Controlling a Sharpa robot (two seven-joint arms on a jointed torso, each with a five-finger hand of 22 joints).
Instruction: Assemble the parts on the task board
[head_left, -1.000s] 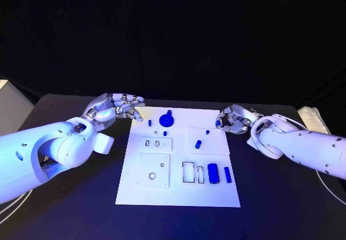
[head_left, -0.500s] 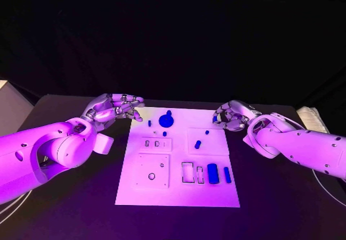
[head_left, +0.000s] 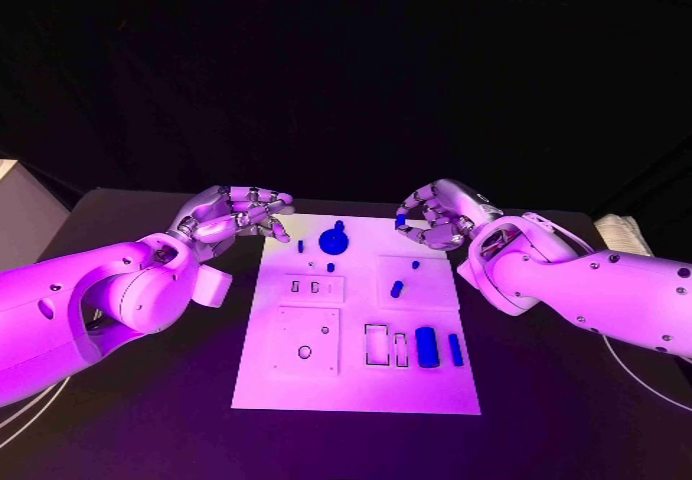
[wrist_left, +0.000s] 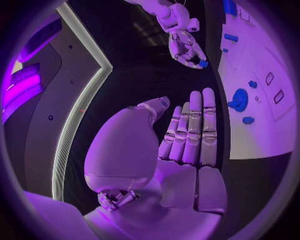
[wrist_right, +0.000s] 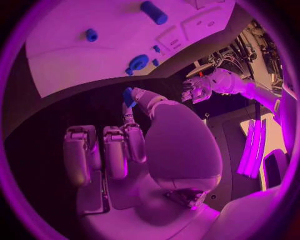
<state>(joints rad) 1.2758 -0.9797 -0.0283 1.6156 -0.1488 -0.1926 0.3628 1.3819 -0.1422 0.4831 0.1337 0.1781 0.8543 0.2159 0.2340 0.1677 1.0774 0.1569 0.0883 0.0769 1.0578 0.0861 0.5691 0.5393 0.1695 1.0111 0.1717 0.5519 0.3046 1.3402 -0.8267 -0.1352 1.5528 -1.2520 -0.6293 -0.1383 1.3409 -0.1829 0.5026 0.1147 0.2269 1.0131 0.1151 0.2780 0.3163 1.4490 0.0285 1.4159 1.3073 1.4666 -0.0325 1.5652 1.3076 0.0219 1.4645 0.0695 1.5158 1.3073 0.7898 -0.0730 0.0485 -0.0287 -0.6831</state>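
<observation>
Apparently right hand (head_left: 436, 215) pinches blue part (wrist_right: 128, 96).

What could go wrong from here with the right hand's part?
1. The right hand pinches a small blue part at its fingertips only, above the task board's far edge; a slip could drop it off the board.
2. The left hand hovers near the round blue part; it could knock it.

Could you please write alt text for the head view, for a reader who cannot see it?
The right robot hand pinches a small blue part above the far right corner of the white task board. The left robot hand hovers by the far left corner, holding nothing. More blue parts lie on the board, including a round knob and a cylinder.
</observation>
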